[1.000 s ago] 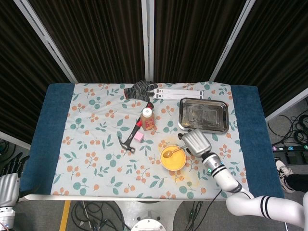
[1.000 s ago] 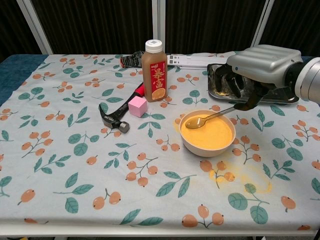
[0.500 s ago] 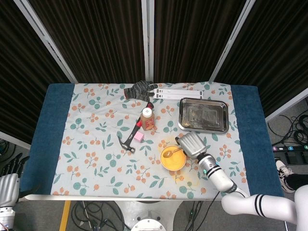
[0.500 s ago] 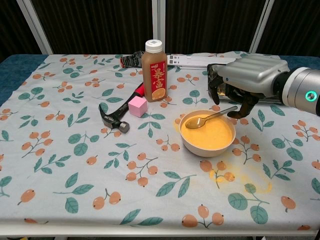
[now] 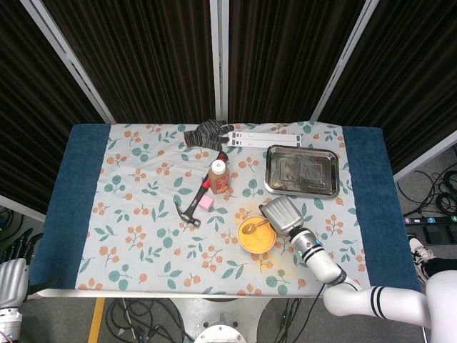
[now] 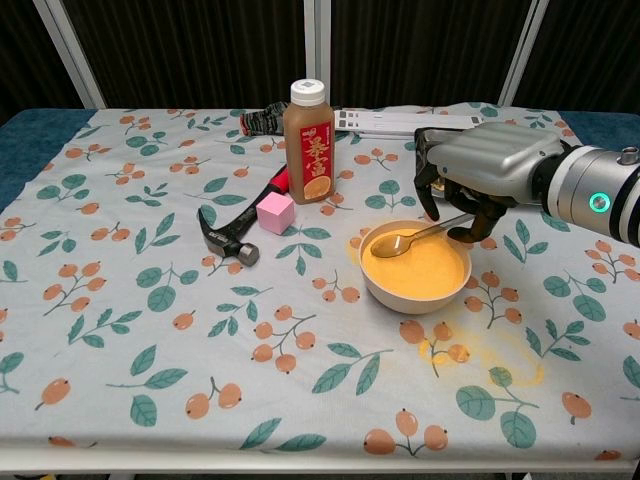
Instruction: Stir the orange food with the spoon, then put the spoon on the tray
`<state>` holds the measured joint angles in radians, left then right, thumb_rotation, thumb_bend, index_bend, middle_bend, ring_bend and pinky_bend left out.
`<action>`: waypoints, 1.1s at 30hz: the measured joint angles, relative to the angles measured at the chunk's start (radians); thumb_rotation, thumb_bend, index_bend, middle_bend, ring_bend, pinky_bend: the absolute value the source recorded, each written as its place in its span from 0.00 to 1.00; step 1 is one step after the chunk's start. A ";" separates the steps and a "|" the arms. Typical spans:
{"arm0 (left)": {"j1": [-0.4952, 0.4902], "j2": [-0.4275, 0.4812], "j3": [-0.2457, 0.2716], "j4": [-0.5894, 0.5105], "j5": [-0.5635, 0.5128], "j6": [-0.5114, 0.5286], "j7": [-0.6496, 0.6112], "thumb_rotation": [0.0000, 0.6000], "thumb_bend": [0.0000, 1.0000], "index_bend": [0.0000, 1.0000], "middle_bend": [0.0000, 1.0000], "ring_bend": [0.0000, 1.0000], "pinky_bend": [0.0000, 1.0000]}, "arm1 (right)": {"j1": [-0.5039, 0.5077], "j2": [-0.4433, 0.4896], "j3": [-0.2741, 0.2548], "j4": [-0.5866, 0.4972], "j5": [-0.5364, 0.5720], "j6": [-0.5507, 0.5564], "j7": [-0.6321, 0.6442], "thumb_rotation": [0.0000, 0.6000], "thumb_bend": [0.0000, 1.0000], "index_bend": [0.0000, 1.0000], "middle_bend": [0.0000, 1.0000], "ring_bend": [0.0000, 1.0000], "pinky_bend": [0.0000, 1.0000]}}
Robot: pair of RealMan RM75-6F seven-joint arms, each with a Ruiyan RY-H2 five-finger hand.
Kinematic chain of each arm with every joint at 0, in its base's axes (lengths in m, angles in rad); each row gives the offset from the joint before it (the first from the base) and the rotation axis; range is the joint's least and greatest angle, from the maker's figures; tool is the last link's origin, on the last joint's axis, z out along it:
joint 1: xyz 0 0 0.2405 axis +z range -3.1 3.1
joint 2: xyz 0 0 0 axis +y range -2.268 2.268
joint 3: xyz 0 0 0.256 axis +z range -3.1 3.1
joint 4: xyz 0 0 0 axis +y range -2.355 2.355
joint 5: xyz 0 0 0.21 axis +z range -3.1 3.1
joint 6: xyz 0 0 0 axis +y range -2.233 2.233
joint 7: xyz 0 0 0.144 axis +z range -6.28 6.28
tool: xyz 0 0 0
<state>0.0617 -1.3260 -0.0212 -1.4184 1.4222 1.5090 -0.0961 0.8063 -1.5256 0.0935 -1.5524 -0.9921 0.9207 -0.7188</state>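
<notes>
Spoon (image 6: 412, 238) lies tilted in the bowl (image 6: 415, 290), its scoop resting on the orange food (image 6: 420, 268) left of centre, handle rising to the right over the rim. Bowl white outside, sits right of table centre on the flowered cloth (image 6: 140, 300); orange stain ring on the cloth just in front and to the right of it.

Right hand (image 6: 485, 175) is over the far right edge of the bowl, palm down, fingers (image 6: 466, 225) curled down around the end of the spoon handle. From the chest view the handle passes between thumb and finger, but the hand does not hold the spoon yet. Head view shows the same hand (image 5: 282, 213) at the bowl's upper right, fingers hidden beneath it.

Tray (image 5: 270, 179), metal and rectangular, lies behind the bowl toward the far right of the table, apart from it.

Left of the bowl: pink cube (image 6: 275, 212), with a hammer (image 6: 232, 235) beside it, head toward the front. Brown drink bottle (image 6: 308, 130) stands upright behind the cube. At the far edge, a dark knitted glove (image 5: 208, 133) and a flat white strip (image 5: 265, 137).

Left hand (image 5: 11, 275) sits off the table at the lower left corner of the head view; its fingers are spread open.
</notes>
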 measured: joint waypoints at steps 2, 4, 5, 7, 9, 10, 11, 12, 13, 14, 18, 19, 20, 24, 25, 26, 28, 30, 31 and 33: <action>0.001 -0.002 0.000 0.002 -0.001 -0.001 -0.001 1.00 0.06 0.19 0.14 0.11 0.15 | 0.003 -0.002 -0.002 0.001 0.005 -0.001 -0.002 1.00 0.28 0.51 0.83 0.74 0.93; 0.001 -0.002 0.000 0.003 0.000 -0.001 -0.002 1.00 0.06 0.19 0.14 0.11 0.15 | 0.006 -0.004 -0.003 0.002 0.011 -0.002 -0.005 1.00 0.28 0.51 0.83 0.74 0.93; 0.001 -0.002 0.000 0.003 0.000 -0.001 -0.003 1.00 0.06 0.19 0.14 0.11 0.15 | 0.009 -0.005 -0.004 0.003 0.017 -0.003 -0.008 1.00 0.28 0.51 0.83 0.74 0.93; 0.002 -0.003 0.000 0.005 -0.001 -0.001 -0.004 1.00 0.06 0.19 0.14 0.11 0.15 | 0.013 -0.007 -0.005 0.003 0.025 -0.005 -0.012 1.00 0.28 0.51 0.83 0.74 0.93; 0.002 -0.003 0.000 0.007 -0.002 -0.002 -0.005 1.00 0.06 0.19 0.14 0.11 0.15 | 0.019 -0.009 -0.006 0.004 0.034 -0.006 -0.016 1.00 0.29 0.51 0.83 0.74 0.93; 0.002 -0.003 -0.001 0.008 -0.002 -0.003 -0.006 1.00 0.06 0.19 0.14 0.11 0.15 | 0.020 -0.010 -0.006 0.004 0.037 -0.007 -0.018 1.00 0.29 0.51 0.83 0.74 0.93; 0.002 -0.004 -0.001 0.009 -0.003 -0.003 -0.007 1.00 0.06 0.19 0.14 0.11 0.15 | 0.023 -0.012 -0.007 0.004 0.041 -0.007 -0.019 1.00 0.29 0.51 0.83 0.74 0.93; 0.002 -0.004 -0.001 0.010 -0.004 -0.003 -0.008 1.00 0.06 0.19 0.14 0.11 0.15 | 0.025 -0.013 -0.008 0.005 0.044 -0.008 -0.021 1.00 0.29 0.51 0.83 0.74 0.93; 0.003 -0.004 -0.001 0.011 -0.004 -0.003 -0.009 1.00 0.06 0.19 0.14 0.11 0.15 | 0.027 -0.014 -0.008 0.005 0.047 -0.008 -0.022 1.00 0.29 0.51 0.83 0.74 0.93; 0.003 -0.005 -0.002 0.012 -0.005 -0.004 -0.010 1.00 0.06 0.19 0.14 0.11 0.15 | 0.030 -0.016 -0.009 0.005 0.050 -0.008 -0.023 1.00 0.30 0.51 0.83 0.74 0.93; 0.003 -0.007 -0.002 0.016 -0.006 -0.006 -0.014 1.00 0.06 0.19 0.14 0.11 0.15 | 0.035 -0.019 -0.012 0.006 0.053 -0.006 -0.025 1.00 0.31 0.52 0.83 0.74 0.93; 0.003 -0.007 -0.002 0.017 -0.006 -0.006 -0.015 1.00 0.06 0.19 0.14 0.11 0.15 | 0.037 -0.020 -0.013 0.007 0.055 -0.005 -0.026 1.00 0.32 0.52 0.83 0.74 0.93; 0.003 -0.007 -0.002 0.018 -0.006 -0.007 -0.016 1.00 0.06 0.19 0.14 0.11 0.15 | 0.039 -0.022 -0.014 0.008 0.056 -0.005 -0.027 1.00 0.32 0.53 0.83 0.74 0.93; 0.004 -0.009 -0.002 0.021 -0.006 -0.007 -0.020 1.00 0.06 0.19 0.14 0.11 0.15 | 0.043 -0.026 -0.015 0.012 0.062 -0.001 -0.027 1.00 0.34 0.55 0.83 0.74 0.93; 0.004 -0.009 -0.002 0.021 -0.006 -0.007 -0.020 1.00 0.06 0.19 0.14 0.11 0.15 | 0.043 -0.026 -0.015 0.012 0.061 0.000 -0.027 1.00 0.34 0.55 0.83 0.74 0.93; 0.004 -0.009 -0.002 0.022 -0.006 -0.008 -0.021 1.00 0.06 0.19 0.14 0.11 0.15 | 0.044 -0.026 -0.016 0.012 0.061 0.002 -0.026 1.00 0.34 0.55 0.83 0.74 0.93; 0.004 -0.010 -0.002 0.023 -0.006 -0.009 -0.021 1.00 0.06 0.19 0.14 0.11 0.15 | 0.045 -0.026 -0.018 0.011 0.059 0.004 -0.026 1.00 0.35 0.57 0.83 0.74 0.93; 0.003 -0.010 -0.002 0.024 -0.006 -0.010 -0.021 1.00 0.06 0.19 0.14 0.11 0.15 | 0.047 -0.027 -0.019 0.010 0.056 0.006 -0.026 1.00 0.36 0.58 0.83 0.74 0.93; 0.003 -0.011 -0.002 0.025 -0.006 -0.010 -0.021 1.00 0.06 0.19 0.14 0.11 0.15 | 0.047 -0.027 -0.020 0.009 0.055 0.007 -0.025 1.00 0.36 0.58 0.83 0.74 0.93; 0.004 -0.011 -0.002 0.025 -0.006 -0.009 -0.023 1.00 0.06 0.19 0.14 0.11 0.15 | 0.048 -0.026 -0.020 0.007 0.047 0.011 -0.024 1.00 0.37 0.60 0.83 0.74 0.93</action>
<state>0.0658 -1.3370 -0.0233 -1.3932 1.4162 1.4997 -0.1189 0.8543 -1.5520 0.0731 -1.5458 -0.9447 0.9319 -0.7431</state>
